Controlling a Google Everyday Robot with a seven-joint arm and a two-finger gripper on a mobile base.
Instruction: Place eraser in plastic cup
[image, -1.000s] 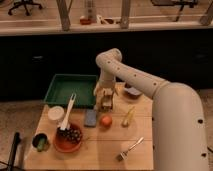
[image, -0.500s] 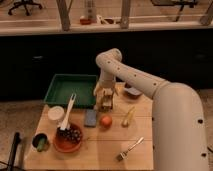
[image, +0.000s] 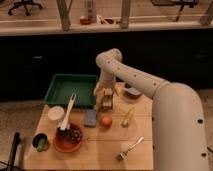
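- The tool is lowered at the frame's centre, beside the green tray, apparently for a pickup or placement.
- Its grasp state cannot be told.
- Neither eraser nor plastic cup can be made out on the desk.

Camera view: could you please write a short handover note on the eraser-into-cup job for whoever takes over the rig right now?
Tool: low over the back of the wooden table, just right of the green tray, behind the blue pad and the orange fruit.
Eraser: cannot be told apart from the tan shapes at the tool.
Plastic cup: no light green cup can be made out; it may be hidden by the tool.
Done: cannot be confirmed.
Left: find the eraser and the plastic cup at the tool, then check that the eraser ends up inside the cup.
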